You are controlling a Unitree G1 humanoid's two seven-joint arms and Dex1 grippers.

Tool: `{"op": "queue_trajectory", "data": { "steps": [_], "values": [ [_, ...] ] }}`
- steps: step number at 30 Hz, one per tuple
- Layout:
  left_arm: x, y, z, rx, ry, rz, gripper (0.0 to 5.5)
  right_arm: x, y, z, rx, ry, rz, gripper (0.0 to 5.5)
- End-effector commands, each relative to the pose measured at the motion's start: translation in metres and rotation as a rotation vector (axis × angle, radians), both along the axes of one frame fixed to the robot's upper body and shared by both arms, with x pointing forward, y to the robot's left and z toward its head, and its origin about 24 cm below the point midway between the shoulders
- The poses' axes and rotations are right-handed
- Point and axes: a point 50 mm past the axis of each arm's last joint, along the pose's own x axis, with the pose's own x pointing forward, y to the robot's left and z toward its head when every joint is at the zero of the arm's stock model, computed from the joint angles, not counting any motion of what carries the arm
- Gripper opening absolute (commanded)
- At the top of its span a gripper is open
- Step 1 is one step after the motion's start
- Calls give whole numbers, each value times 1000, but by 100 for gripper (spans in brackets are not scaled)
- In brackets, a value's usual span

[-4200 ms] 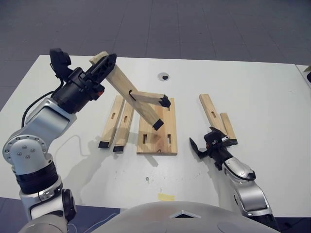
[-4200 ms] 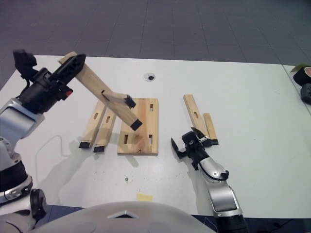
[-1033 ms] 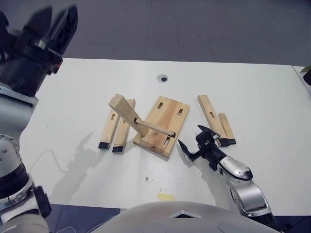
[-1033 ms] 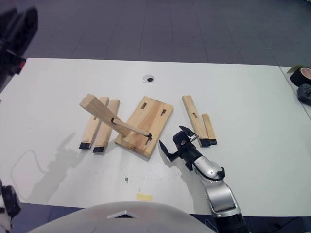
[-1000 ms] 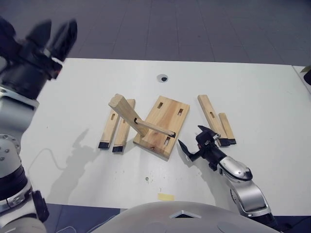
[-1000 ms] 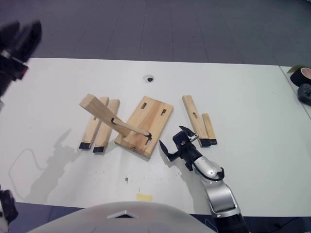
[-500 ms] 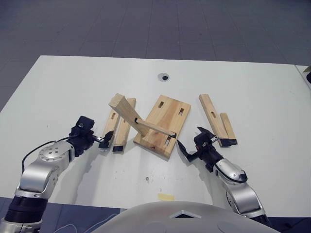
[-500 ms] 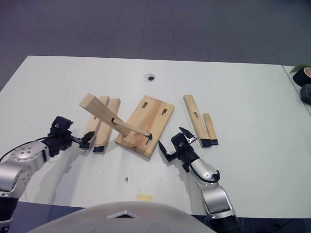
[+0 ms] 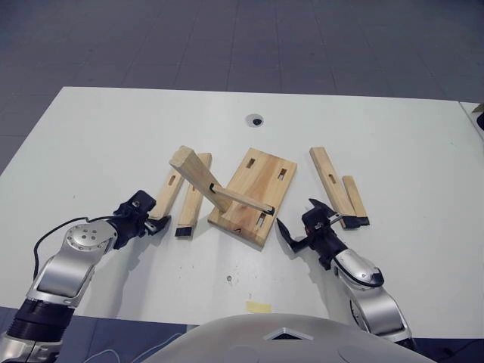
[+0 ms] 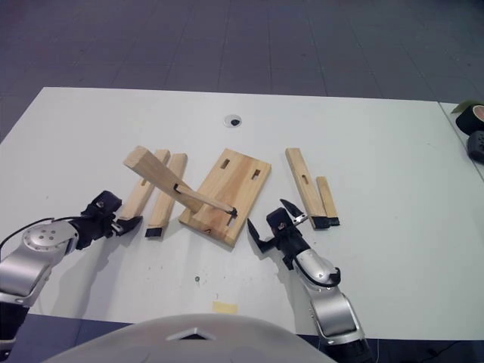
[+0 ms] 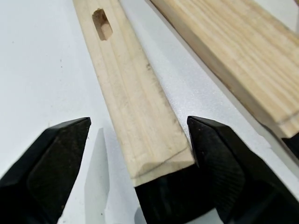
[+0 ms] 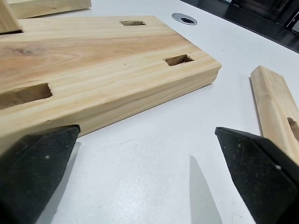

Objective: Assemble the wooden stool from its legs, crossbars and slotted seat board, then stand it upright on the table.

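Note:
The slotted seat board (image 9: pixel 265 175) lies flat and skewed mid-table. A leg (image 9: pixel 193 169) joined to a crossbar (image 9: pixel 243 201) stands in a slot of the board, its crossbar above the board. Two more legs (image 9: pixel 168 193) (image 9: pixel 193 201) lie flat side by side to the left. My left gripper (image 9: pixel 155 222) is open at table level, its fingers (image 11: pixel 51 158) either side of the outer leg's black-capped end (image 11: pixel 163 191). My right gripper (image 9: pixel 297 219) is open just right of the board's near corner, with the board edge (image 12: pixel 121 98) in front of it and nothing between the fingers.
A longer leg (image 9: pixel 328 175) and a short piece (image 9: pixel 352 198) lie flat right of the board, just beyond the right gripper. A round grommet hole (image 9: pixel 255 119) sits at the table's far middle. A yellow tape mark (image 9: pixel 258 307) is near the front edge.
My left gripper let go of the leg-and-crossbar, which now stands in a slot of the turned board. The left arm swung up, then came down to the outer leg's capped end. The right gripper barely moved.

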Motion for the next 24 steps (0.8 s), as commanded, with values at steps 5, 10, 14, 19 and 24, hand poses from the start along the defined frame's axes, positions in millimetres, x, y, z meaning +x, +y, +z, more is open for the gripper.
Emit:
{"op": "queue_trajectory", "data": {
  "steps": [5,10,14,19,24],
  "values": [
    [-22,8,-36,-115,320,86,245,0,3,0,-1,-7,-18,540],
    [-17,15,-33,-54,304,63,209,-1,5,-2,-2,-8,-26,540],
    [-2,19,-20,-20,199,60,209,-1,3,-4,-4,-8,-39,540],
    [44,15,32,-80,-165,125,209,13,-14,2,-12,-46,-91,540],
    [78,-15,114,-248,-602,69,208,58,-53,55,76,-220,-183,540]
  ]
}}
